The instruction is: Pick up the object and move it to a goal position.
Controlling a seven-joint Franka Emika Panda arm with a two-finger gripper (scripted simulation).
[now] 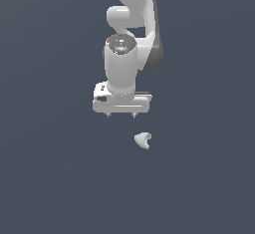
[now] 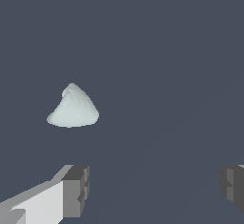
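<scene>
Gripper [image 1: 121,115] of the white Franka Panda arm [image 1: 130,24] hangs with its two short fingertips [image 1: 109,114] pointing down over a flat, dark slate-blue floor [image 1: 45,178], and its jaws stand spread wide apart with nothing between them. In the exterior view the fingertips show only as two small dark nubs below the pale, boxy hand. The object [image 1: 143,140], a tiny pale mint-white curved wedge with a notch cut into one side, lies on the floor a little below the gripper in that view and slightly toward the exterior view's right, just past the line of the nearer fingertip; it is near the gripper but clearly apart from it. Whether the fingertips are close to the floor or well above it cannot be told from this angle. The wrist view shows the same lump [image 2: 73,107] as a rounded cone shape, pale and faintly green, lying on the bare floor [image 2: 167,51] outside the gap between the grey finger pads [image 2: 76,189], which appear at two edges of the picture, well apart and touching nothing.
</scene>
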